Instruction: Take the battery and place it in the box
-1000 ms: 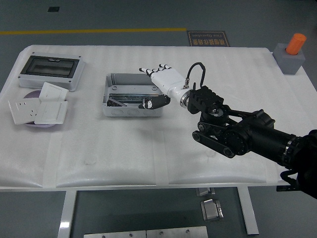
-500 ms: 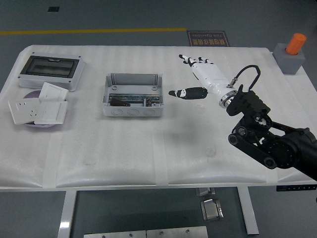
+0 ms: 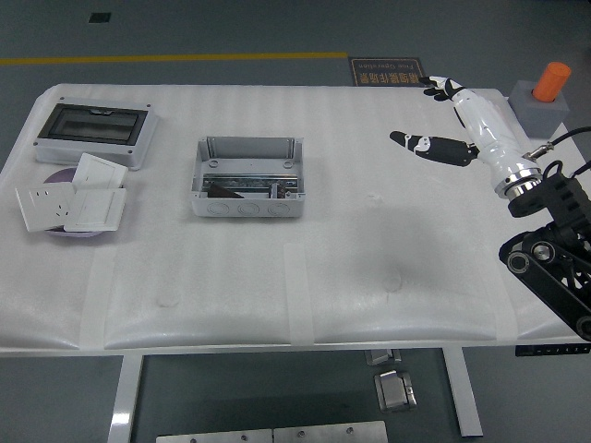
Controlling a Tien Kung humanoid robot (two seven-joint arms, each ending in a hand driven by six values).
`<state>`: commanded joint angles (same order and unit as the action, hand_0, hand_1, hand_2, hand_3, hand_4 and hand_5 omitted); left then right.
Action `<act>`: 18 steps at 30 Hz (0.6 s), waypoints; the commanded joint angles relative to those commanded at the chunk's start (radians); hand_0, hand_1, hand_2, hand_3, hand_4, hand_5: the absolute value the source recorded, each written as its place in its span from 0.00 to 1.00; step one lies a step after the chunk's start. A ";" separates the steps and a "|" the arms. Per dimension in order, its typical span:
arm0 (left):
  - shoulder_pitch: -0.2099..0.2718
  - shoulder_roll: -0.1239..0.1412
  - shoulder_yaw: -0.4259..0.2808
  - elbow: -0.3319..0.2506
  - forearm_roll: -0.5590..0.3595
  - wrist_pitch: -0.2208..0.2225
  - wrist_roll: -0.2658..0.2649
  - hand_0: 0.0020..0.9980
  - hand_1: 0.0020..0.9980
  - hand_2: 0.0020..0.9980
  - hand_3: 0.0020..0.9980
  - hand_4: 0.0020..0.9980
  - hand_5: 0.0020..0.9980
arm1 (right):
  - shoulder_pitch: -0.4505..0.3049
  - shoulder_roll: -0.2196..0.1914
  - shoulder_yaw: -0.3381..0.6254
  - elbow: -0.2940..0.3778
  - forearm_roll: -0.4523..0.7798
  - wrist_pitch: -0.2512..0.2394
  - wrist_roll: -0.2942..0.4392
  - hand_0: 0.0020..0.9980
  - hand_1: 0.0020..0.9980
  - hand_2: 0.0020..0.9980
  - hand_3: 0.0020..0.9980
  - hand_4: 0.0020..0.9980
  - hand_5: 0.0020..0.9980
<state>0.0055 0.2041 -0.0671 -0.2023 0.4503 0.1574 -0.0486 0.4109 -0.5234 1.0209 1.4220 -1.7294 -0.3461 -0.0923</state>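
Observation:
A grey open box (image 3: 246, 209) stands left of the table's middle. Inside it, a dark oblong piece that may be the battery (image 3: 220, 190) lies in the left part, beside a metal rail. My right hand (image 3: 417, 113) hovers over the table's far right, well away from the box. Its white palm is tilted, thumb and fingers are spread, and it holds nothing. The black right arm (image 3: 554, 249) enters from the right edge. No left arm shows.
A grey enclosure with a dark clear lid (image 3: 92, 132) sits at the far left. White socket plates (image 3: 72, 200) lie on a purple disc in front of it. A grey block with an orange cylinder (image 3: 545, 97) stands at the far right corner.
My right hand has drawn back from over the box's right end, going right and toward the far right corner. It stays empty with fingers spread. The dark piece remains in the box.

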 joint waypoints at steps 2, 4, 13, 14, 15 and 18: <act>0.005 0.001 0.007 0.000 -0.006 -0.001 0.000 0.59 0.62 0.49 0.61 0.52 0.45 | -0.021 0.004 0.043 0.001 -0.004 -0.002 -0.003 0.79 0.75 0.77 0.85 0.97 0.58; 0.010 0.002 0.011 0.000 -0.011 -0.002 0.000 0.59 0.62 0.49 0.61 0.52 0.45 | -0.037 0.008 0.083 0.001 -0.006 -0.003 -0.005 0.79 0.75 0.77 0.85 0.97 0.58; 0.023 -0.003 0.021 0.001 -0.020 -0.005 0.005 0.59 0.62 0.51 0.61 0.53 0.44 | -0.084 0.024 0.185 0.020 -0.021 -0.009 0.005 0.79 0.75 0.77 0.85 0.95 0.53; 0.022 -0.004 0.025 0.002 -0.025 -0.004 0.004 0.59 0.62 0.51 0.61 0.53 0.44 | -0.087 0.024 0.194 0.024 -0.022 -0.011 0.007 0.79 0.75 0.77 0.85 0.95 0.53; 0.022 -0.004 0.028 0.002 -0.028 -0.004 0.003 0.59 0.62 0.51 0.61 0.53 0.44 | -0.090 0.024 0.201 0.026 -0.022 -0.012 0.009 0.79 0.75 0.77 0.85 0.95 0.53; 0.021 -0.003 0.034 0.003 -0.037 -0.002 0.000 0.59 0.62 0.52 0.61 0.53 0.44 | -0.099 0.022 0.225 0.030 -0.022 -0.016 0.015 0.78 0.75 0.77 0.85 0.95 0.52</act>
<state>0.0266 0.2010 -0.0335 -0.1994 0.4133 0.1552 -0.0484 0.3119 -0.5015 1.2454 1.4520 -1.7513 -0.3621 -0.0776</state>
